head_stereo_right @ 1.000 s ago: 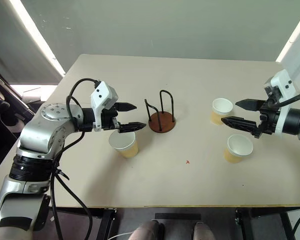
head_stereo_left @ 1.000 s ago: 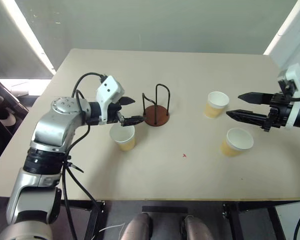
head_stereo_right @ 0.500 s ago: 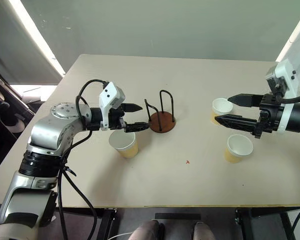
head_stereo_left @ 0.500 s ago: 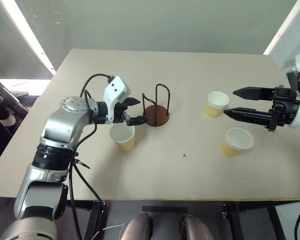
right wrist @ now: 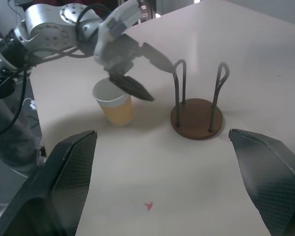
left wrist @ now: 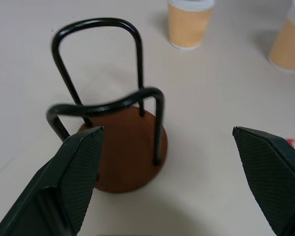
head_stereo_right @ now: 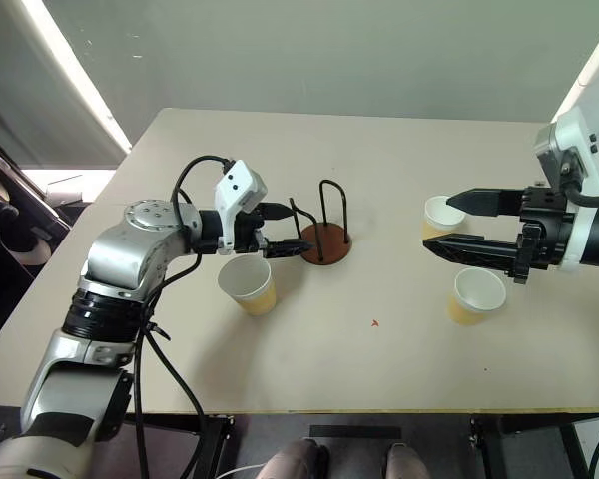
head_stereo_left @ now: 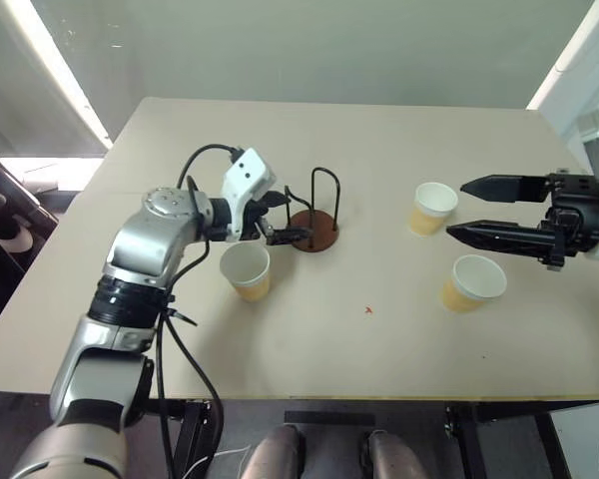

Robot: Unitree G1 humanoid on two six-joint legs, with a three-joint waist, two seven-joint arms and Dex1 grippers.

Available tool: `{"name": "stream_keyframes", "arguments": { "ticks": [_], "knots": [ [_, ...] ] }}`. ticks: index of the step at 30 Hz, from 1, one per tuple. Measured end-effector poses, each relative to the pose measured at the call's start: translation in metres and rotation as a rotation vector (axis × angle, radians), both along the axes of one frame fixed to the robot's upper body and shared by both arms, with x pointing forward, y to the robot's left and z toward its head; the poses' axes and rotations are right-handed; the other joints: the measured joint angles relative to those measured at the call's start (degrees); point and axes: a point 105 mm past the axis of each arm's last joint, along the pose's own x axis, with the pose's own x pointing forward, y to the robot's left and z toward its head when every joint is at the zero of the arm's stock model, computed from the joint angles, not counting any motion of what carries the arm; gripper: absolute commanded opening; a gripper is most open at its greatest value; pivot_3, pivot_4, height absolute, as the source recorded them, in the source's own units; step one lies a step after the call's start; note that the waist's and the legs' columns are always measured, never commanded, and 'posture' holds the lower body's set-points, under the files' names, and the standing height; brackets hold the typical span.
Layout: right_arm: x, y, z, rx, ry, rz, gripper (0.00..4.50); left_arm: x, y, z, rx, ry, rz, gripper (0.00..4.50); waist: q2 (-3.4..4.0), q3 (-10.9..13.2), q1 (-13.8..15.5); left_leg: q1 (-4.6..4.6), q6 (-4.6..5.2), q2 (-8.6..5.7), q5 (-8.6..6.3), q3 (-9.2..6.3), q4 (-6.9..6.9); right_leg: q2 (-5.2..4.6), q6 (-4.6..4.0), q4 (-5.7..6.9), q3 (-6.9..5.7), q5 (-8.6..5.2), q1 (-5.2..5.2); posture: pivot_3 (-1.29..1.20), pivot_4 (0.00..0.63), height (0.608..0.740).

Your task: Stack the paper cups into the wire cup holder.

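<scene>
The left gripper [head_stereo_left: 286,218], jaws wide and empty, hangs beside the wire cup holder [head_stereo_left: 312,222], one paper cup [head_stereo_left: 246,270] just nearer. Two more cups [head_stereo_left: 431,208] [head_stereo_left: 473,282] stand right, by the spread, empty right gripper [head_stereo_left: 457,208]. Light, crushable paper probably wants a gentle mid-wall pinch.

Bare table [head_stereo_left: 369,329] lies between the wire cup holder [head_stereo_left: 312,228] and right-hand cups [head_stereo_left: 431,208].

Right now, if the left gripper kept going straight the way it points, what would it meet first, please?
Most likely the cup holder: the open left gripper points at its wire loops and base, which sit just ahead.
</scene>
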Motion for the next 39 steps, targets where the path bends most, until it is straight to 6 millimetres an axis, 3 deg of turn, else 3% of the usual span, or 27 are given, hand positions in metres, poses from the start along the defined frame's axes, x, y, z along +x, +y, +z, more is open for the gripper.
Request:
{"name": "stream_keyframes", "arguments": {
  "ticks": [12, 15, 26, 39],
  "knots": [
    [-0.001, 0.000, 0.001, -0.006, -0.002, -0.013, 4.45, 0.019, -0.006, -0.021, -0.010, 0.029, 0.058, 4.50, -0.01, 0.00, 0.19, -0.01, 0.00, 0.02, 0.00, 0.03, 0.04, 0.01, 0.03, 0.01, 0.04, 0.02, -0.03, 0.00, 0.150, 0.740],
    [-0.001, 0.000, 0.001, -0.007, -0.002, -0.014, 4.50, 0.025, -0.011, -0.026, -0.015, 0.028, 0.072, 3.92, -0.01, 0.00, 0.24, -0.01, 0.00, 0.02, 0.00, 0.04, 0.05, 0.02, 0.04, 0.02, 0.04, 0.02, -0.03, 0.00, 0.150, 0.740],
    [0.000, -0.002, 0.001, -0.006, -0.005, -0.034, 4.50, 0.030, -0.024, -0.025, -0.032, 0.007, 0.055, 0.02, -0.02, 0.01, 0.35, -0.02, 0.01, 0.02, 0.00, 0.10, 0.06, 0.03, 0.07, 0.03, 0.09, 0.03, -0.05, 0.00, 0.150, 0.740],
    [0.000, -0.002, -0.001, -0.002, -0.003, -0.041, 4.50, 0.024, -0.030, -0.023, -0.043, 0.023, -0.016, 0.02, -0.02, 0.01, 0.55, -0.02, 0.01, 0.02, 0.00, 0.12, 0.09, 0.04, 0.09, 0.03, 0.11, 0.05, -0.05, 0.00, 0.150, 0.740]
  ]
}}
